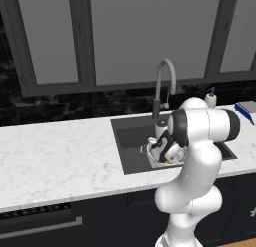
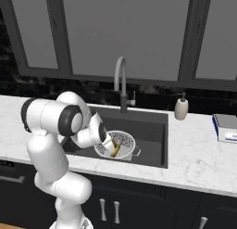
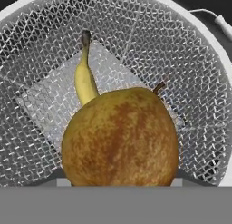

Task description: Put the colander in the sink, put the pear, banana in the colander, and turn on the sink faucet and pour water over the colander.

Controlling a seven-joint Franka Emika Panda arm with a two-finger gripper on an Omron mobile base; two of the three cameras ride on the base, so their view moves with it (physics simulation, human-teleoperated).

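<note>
Holding pear point(image 3: 120, 137) pinched in gripper point(image 3: 118, 184) over colander point(image 3: 199, 82) in sink point(image 2: 152, 130) — banana point(image 3: 85, 80) already inside. You release pear next, then faucet point(image 2: 121, 79).

A white marble counter point(image 2: 194, 165) runs left to right below tall grey windows point(image 1: 150, 36) and a black backsplash point(image 1: 60, 111). A soap bottle point(image 2: 181, 108) stands at the far right; further right lies a blue-edged book point(image 2: 226, 127). Dark cabinets point(image 2: 139, 205) sit below.

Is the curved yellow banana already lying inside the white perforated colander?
Yes: in the hand view the curved yellow banana lies on the mesh floor of the white perforated colander, behind the golden-brown pear.
</note>
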